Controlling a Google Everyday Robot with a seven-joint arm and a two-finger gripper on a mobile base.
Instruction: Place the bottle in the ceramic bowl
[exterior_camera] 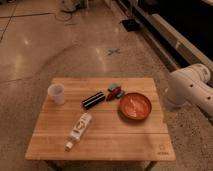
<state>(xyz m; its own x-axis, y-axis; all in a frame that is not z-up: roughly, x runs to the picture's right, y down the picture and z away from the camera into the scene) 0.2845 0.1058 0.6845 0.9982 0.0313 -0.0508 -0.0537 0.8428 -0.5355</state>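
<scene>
The gripper is below the arm [192, 86] by the right edge of the table [150, 142]; its state I cannot tell. The bottle [80, 131] lies near the front-left corner, and the ceramic bowl [135, 106] farther, by the right edge. The reach and grasp come next.

I'm seeing a wooden desk [115, 136] carrying a white cup [56, 93] standing at its far left, a black cylinder [93, 100] lying near the middle, and small red and grey-blue pieces [114, 92] sitting just right of it. The gripper is hanging by the desk's right edge.
</scene>
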